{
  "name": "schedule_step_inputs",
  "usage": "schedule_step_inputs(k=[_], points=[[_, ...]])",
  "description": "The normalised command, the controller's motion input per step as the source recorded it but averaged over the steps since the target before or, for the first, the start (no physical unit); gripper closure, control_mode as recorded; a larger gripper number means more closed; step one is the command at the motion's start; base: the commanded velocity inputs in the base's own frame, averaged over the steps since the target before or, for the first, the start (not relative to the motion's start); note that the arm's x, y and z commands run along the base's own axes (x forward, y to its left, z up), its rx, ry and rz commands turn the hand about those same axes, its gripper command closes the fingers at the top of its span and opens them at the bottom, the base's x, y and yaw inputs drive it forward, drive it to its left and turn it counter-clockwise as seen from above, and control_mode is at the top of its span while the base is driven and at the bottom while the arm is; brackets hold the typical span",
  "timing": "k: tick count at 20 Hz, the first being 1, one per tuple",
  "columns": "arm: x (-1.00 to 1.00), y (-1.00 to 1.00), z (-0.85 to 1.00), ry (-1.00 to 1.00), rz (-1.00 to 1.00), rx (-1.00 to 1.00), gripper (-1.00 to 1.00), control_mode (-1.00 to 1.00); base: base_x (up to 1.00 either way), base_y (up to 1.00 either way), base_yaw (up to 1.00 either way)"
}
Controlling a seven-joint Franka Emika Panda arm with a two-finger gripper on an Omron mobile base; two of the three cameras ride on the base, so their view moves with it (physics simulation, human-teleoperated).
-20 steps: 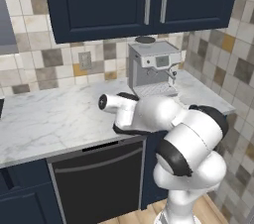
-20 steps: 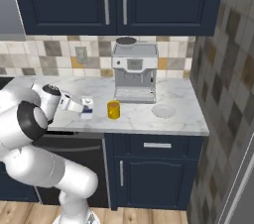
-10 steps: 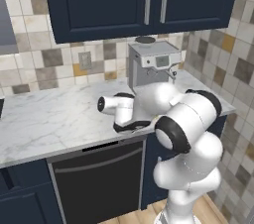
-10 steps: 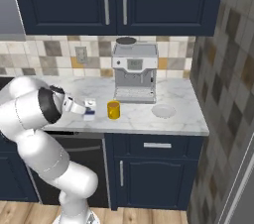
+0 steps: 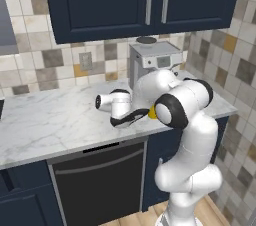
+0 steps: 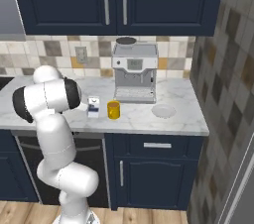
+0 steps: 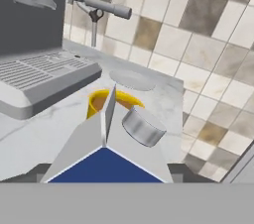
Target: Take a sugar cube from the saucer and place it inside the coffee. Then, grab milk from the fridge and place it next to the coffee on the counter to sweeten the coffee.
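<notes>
— What are you seeing from the left base?

— My arm is reaching over the marble table (image 5: 45, 125), and a sliver of the yellow coffee mug (image 5: 151, 113) is peeking out behind it.

— And from the right base?

— The milk carton (image 6: 93, 107) is standing on the table, just beside the mug (image 6: 113, 110); the saucer (image 6: 163, 111) is lying further right, before the espresso machine (image 6: 135, 72).

— The hand view?

— I'm looking down on the carton's slanted top (image 7: 106, 141), very close. The claw (image 7: 106, 171) seems to be sitting around the carton; I cannot tell whether it is gripping.
</notes>
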Motion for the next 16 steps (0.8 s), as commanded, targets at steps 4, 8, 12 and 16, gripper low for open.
schedule_step_inputs(k=[4,8,12,16], points=[[0.11,0.30,-0.08,0.00,-0.10,-0.05,-1.00,-1.00,0.00,0.00,0.00],[0.00,0.21,0.00,0.00,-0.12,-0.02,-1.00,-1.00,0.00,0.00,0.00],[-0.02,0.23,0.00,0.00,-0.14,0.00,-1.00,-1.00,0.00,0.00,0.00],[-0.15,0.24,0.00,-0.06,-0.10,0.00,-1.00,-1.00,0.00,0.00,0.00]])
